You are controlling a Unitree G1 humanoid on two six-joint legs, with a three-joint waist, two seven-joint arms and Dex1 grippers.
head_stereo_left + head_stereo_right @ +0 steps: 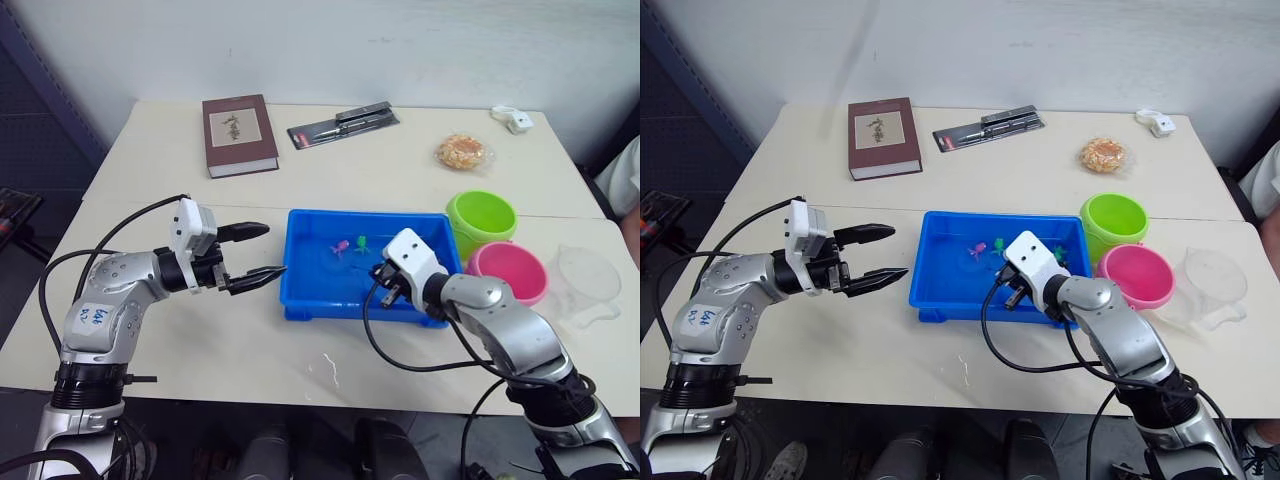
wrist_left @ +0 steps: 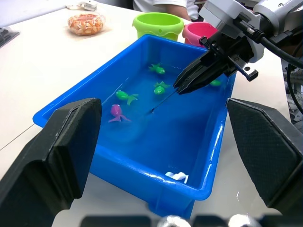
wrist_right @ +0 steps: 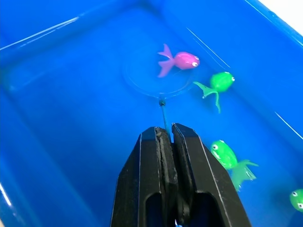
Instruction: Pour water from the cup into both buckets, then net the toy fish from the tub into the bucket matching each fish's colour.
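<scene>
The blue tub [image 1: 330, 312] sits mid-table with water in it. In the water float a pink fish [image 3: 182, 60] and several green fish [image 3: 220, 82]. My right gripper [image 3: 165, 130] reaches into the tub, shut on the thin handle of the net [image 3: 163, 111]. The net's hoop lies in the water around the pink fish. My left gripper [image 1: 272, 250] hovers open just left of the tub, holding nothing. The green bucket [image 1: 481, 215] and the pink bucket [image 1: 507, 270] stand right of the tub. The clear cup [image 1: 588, 280] rests right of the pink bucket.
At the back of the table lie a brown book [image 1: 240, 133], a packaged pen set [image 1: 343, 125], a wrapped snack [image 1: 461, 151] and a small white object [image 1: 513, 119]. A person's sleeve [image 1: 625, 180] shows at the right edge. A white reflection shows in the tub.
</scene>
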